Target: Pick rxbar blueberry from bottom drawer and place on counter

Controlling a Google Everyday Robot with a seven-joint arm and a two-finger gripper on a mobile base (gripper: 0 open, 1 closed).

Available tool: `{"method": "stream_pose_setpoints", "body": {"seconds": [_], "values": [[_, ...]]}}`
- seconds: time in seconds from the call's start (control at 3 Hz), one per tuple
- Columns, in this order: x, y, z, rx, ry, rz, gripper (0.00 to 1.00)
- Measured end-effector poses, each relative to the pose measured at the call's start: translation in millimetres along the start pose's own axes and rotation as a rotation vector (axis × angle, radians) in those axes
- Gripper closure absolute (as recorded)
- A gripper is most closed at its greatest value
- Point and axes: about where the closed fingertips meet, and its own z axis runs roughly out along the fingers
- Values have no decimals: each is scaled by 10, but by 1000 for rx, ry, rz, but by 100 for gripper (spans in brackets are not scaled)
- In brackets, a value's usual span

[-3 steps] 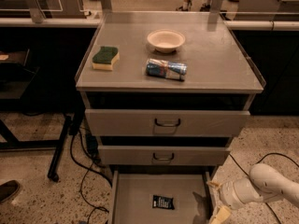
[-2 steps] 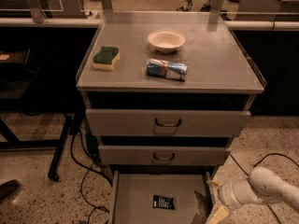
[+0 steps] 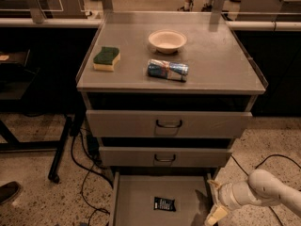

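The rxbar blueberry (image 3: 164, 204) is a small dark wrapper with white lettering lying flat on the grey floor of the open bottom drawer (image 3: 131, 197). My gripper (image 3: 214, 210) comes in from the lower right on a white arm and sits at the drawer's right edge, about a hand's width to the right of the bar, not touching it. The counter (image 3: 225, 60) is the grey metal top of the cabinet, above the two closed upper drawers.
On the counter lie a green-and-yellow sponge (image 3: 106, 59), a white bowl (image 3: 167, 41) and a shiny blue-silver drink can (image 3: 168, 70). Black cables (image 3: 89, 173) trail on the floor left of the cabinet. A dark table leg (image 3: 59, 154) stands at left.
The gripper and arm have barely shifted at the drawer's right edge. The bar has not moved.
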Motion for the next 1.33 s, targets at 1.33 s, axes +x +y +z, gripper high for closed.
{"method": "stream_pose_setpoints", "body": {"seconds": [1.33], "values": [[113,-145,681,-29,-11,-4,0]]}}
